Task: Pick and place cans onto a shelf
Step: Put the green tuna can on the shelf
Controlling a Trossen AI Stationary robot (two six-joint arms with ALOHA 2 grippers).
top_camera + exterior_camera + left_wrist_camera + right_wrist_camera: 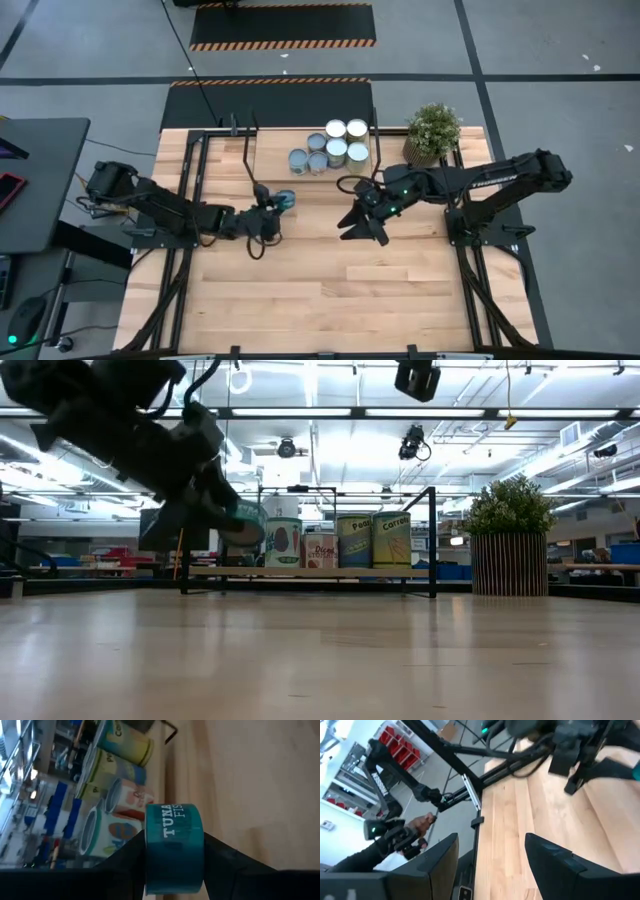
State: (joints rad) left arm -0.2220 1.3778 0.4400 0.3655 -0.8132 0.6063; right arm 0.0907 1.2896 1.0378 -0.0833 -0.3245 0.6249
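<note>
From above, I see my left gripper (277, 205) out over the wooden surface (320, 290), just in front of the shelf (270, 150), its jaws clamped on a teal can (285, 199). Seven more cans (333, 147) stand clustered on the shelf board, near its right end. My right gripper (362, 228) waits over the middle of the surface, in front of the shelf and holding nothing. A potted plant (433, 130) sits at the shelf's right end.

At surface level, the left gripper (215, 510) hangs above the wood with the can (245, 525) lifted clear of it, to the left of the labelled cans (340, 540) lined up on the shelf (310, 572). The plant (510, 545) stands to the right.

Through the left wrist, the teal can (174, 847) is gripped on both sides between the dark fingers (127, 857), lettering facing me, with the shelf cans (117, 795) beyond.

Through the right wrist, the fingers (547, 857) stand apart with bare wood and the surface's dark edge frame between them. The other arm shows farther off, and a person's hand (420, 825) appears beyond the surface edge.
</note>
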